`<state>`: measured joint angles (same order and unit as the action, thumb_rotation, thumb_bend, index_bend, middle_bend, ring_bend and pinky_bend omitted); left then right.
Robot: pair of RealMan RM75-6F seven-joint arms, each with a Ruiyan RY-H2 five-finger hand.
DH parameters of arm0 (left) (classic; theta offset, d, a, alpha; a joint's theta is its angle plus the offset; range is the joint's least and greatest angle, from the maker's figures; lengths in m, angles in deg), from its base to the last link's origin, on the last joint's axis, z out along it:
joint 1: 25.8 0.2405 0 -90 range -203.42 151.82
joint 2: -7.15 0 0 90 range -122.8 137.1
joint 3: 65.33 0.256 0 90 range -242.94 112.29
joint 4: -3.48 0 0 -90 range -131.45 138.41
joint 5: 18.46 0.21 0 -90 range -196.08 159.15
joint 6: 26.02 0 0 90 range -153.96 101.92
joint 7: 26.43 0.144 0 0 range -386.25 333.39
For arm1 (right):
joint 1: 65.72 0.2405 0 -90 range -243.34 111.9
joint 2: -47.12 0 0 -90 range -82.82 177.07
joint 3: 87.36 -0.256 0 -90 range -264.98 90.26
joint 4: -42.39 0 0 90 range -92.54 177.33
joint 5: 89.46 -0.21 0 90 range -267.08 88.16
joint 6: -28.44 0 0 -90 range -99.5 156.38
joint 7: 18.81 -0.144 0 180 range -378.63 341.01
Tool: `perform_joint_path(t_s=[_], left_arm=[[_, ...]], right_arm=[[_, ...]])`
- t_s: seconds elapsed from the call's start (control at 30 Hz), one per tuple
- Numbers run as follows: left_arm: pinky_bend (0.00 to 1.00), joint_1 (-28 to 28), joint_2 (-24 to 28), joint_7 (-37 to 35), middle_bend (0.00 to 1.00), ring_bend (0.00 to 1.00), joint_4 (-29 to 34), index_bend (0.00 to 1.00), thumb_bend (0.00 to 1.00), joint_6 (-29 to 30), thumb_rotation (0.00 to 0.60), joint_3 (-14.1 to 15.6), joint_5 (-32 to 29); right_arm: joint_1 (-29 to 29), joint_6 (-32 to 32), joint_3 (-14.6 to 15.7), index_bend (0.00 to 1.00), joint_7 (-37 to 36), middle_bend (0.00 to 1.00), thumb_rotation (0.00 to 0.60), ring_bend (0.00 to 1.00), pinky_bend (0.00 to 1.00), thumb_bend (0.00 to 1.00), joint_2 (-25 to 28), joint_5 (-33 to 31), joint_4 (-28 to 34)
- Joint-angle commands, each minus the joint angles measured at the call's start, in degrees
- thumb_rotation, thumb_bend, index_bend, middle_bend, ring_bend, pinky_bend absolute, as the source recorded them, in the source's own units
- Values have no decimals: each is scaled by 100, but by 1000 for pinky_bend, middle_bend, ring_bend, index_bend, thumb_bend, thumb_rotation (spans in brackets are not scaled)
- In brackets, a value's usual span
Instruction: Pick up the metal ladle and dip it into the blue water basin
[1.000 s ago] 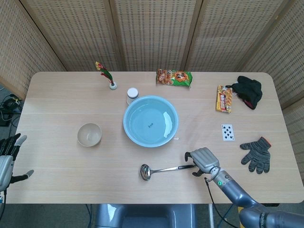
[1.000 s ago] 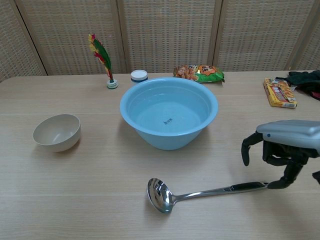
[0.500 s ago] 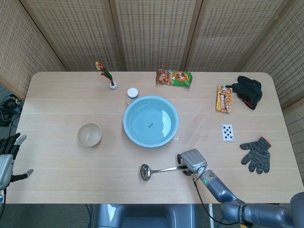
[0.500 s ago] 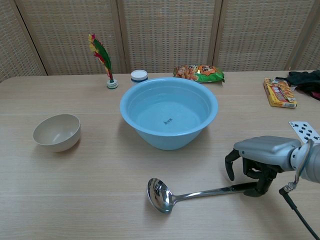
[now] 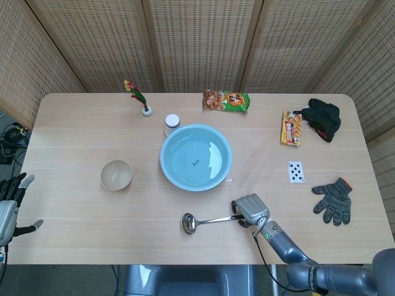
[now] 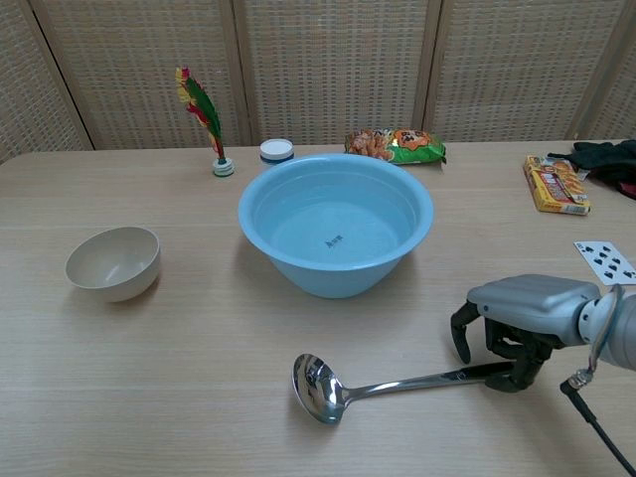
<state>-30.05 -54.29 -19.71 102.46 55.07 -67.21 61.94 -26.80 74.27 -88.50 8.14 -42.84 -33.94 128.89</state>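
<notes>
Right hand point(image 6: 517, 323): I see its fingers curled down over the handle end of the metal ladle point(image 6: 383, 385); a firm grasp I cannot confirm.
Ladle: flat on the table point(image 6: 179, 397), bowl leftward.
Blue water basin point(image 6: 335, 224): just behind it.
Left hand point(image 5: 8, 206): fingers spread, off the table's left edge.

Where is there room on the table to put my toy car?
Bare wood lies between the small bowl and blue basin, and left of the ladle. The right side is crowded with card, gloves and snacks.
</notes>
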Motion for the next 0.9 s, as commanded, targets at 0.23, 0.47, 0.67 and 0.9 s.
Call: perform_joint_path(t_s=[0.23, 0.47, 0.67, 0.9], left_arm=[[0, -17, -8, -25, 0, 0, -40, 0, 0, -4, 600, 5, 27], [0, -25, -19, -13, 0, 0, -45, 0, 0, -19, 600, 9, 6], [0, -34, -26, 8, 0, 0, -43, 0, 0, -34, 600, 13, -10], [0, -42, -26, 10, 0, 0, -38, 0, 0, -50, 600, 21, -19]], right_arm=[[-26, 10, 57, 497, -153, 985, 600, 987, 1000, 506, -173, 66, -236], [-28, -22, 89, 522, -250, 985, 600, 987, 1000, 533, -259, 134, -383], [-28, -69, 81, 629, -350, 989, 600, 987, 1000, 679, -218, 130, -407], [-50, -125, 24, 735, -589, 991, 600, 987, 1000, 742, 62, 103, -169]])
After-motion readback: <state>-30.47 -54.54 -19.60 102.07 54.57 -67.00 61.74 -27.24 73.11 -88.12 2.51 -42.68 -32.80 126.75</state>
